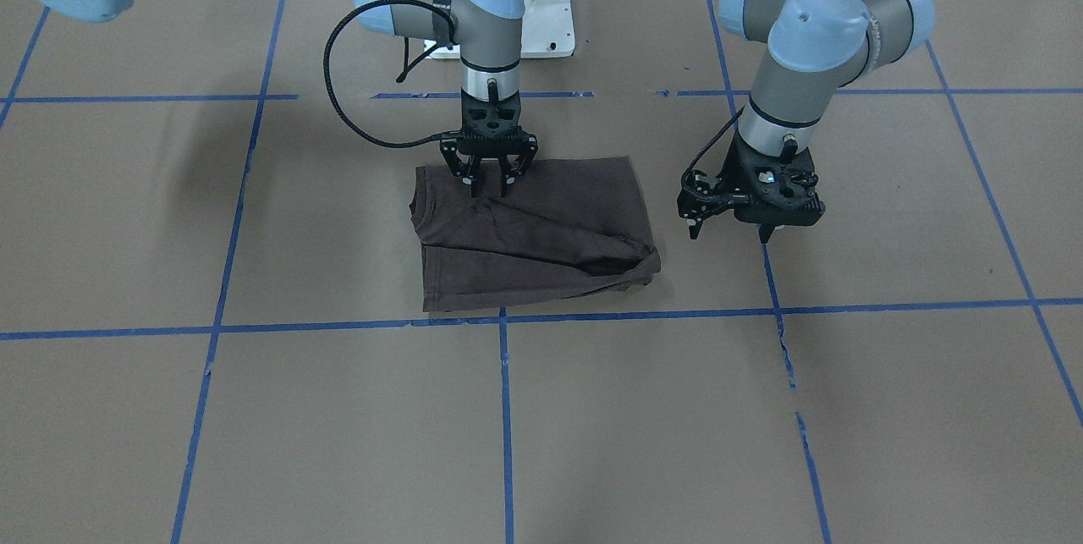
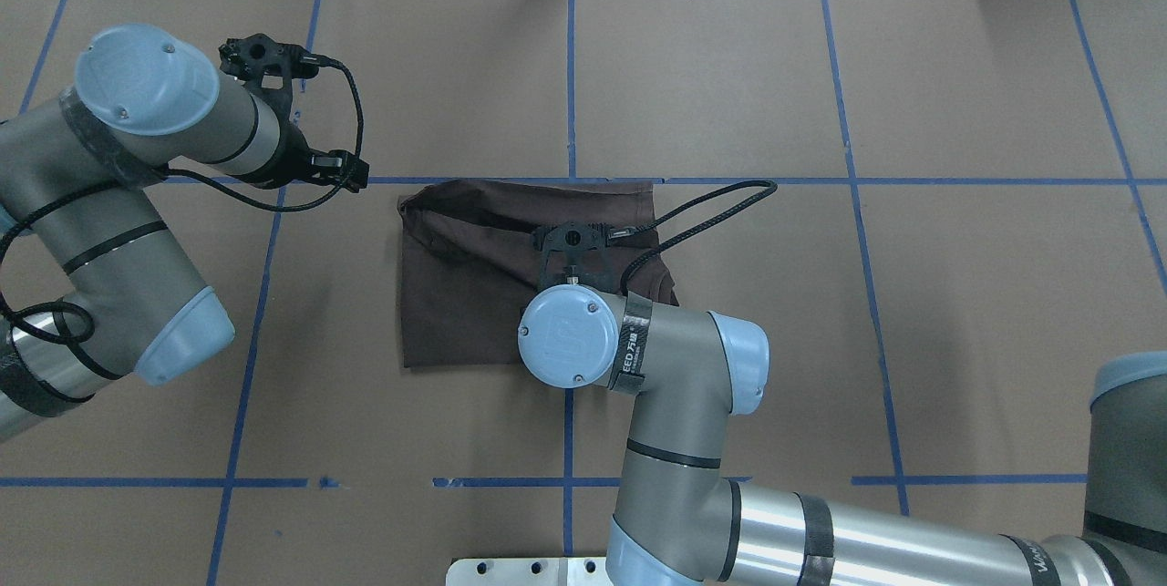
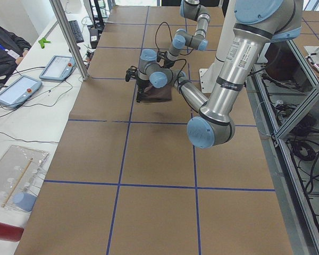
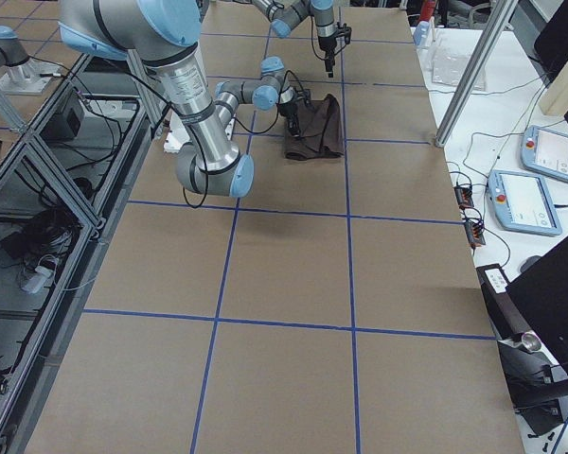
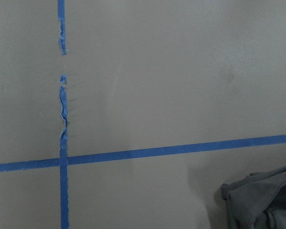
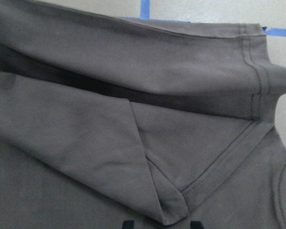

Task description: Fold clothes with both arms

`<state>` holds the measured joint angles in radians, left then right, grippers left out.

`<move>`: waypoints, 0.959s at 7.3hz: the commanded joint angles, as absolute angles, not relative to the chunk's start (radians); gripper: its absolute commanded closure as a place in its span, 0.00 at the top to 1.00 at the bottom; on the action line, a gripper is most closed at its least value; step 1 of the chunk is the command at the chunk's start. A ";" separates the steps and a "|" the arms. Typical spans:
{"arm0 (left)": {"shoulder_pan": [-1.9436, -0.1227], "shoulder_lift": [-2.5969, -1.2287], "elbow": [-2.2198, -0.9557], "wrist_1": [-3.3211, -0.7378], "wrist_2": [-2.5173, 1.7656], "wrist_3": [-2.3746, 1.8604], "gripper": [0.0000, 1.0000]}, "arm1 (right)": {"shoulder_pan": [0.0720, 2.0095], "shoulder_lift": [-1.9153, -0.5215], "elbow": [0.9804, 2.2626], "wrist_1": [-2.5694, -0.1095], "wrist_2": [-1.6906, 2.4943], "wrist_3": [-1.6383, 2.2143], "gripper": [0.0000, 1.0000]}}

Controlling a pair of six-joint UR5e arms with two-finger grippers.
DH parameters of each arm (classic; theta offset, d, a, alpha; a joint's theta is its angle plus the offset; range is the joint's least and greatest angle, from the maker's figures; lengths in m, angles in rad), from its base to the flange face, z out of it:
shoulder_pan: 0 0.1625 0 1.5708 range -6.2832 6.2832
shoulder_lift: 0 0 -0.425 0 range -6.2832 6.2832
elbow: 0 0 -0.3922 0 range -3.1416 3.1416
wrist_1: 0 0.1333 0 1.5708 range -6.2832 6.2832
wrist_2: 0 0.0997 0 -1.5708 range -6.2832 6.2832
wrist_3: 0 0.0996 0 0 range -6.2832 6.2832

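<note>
The dark brown T-shirt (image 1: 541, 231) lies folded into a rough rectangle near the middle of the brown table (image 1: 254, 425), with a loose wrinkled flap along its front. My right gripper (image 1: 489, 184) points straight down on the shirt's rear edge, its jaws open. Its fingertips (image 6: 128, 224) rest on either side of a pointed hem fold of the shirt (image 6: 133, 119). My left gripper (image 1: 730, 231) hangs open and empty well above bare table, off the shirt's side. The left wrist view catches only a corner of the shirt (image 5: 262, 200).
Blue tape lines (image 1: 505, 409) divide the table into squares. The white base pedestal (image 1: 541, 11) stands behind the shirt. Beyond the table's far edge sit teach pendants (image 4: 525, 199), a metal post (image 3: 69, 37) and a person's sleeve (image 3: 5, 40).
</note>
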<state>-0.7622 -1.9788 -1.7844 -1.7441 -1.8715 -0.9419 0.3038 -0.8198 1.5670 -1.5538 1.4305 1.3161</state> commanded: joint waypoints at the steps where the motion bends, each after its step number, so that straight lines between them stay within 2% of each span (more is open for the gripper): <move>1: -0.762 -1.979 -1.786 -1.744 -1.871 -0.940 1.00 | 0.302 -0.819 1.563 -1.552 1.422 1.316 0.43; 4: -0.762 -1.979 -1.786 -1.744 -1.871 -0.940 1.00 | 0.304 -0.819 1.557 -1.552 1.419 1.316 0.38; 7: -0.762 -1.977 -1.790 -1.744 -1.871 -0.939 1.00 | 0.307 -0.819 1.555 -1.552 1.407 1.305 0.38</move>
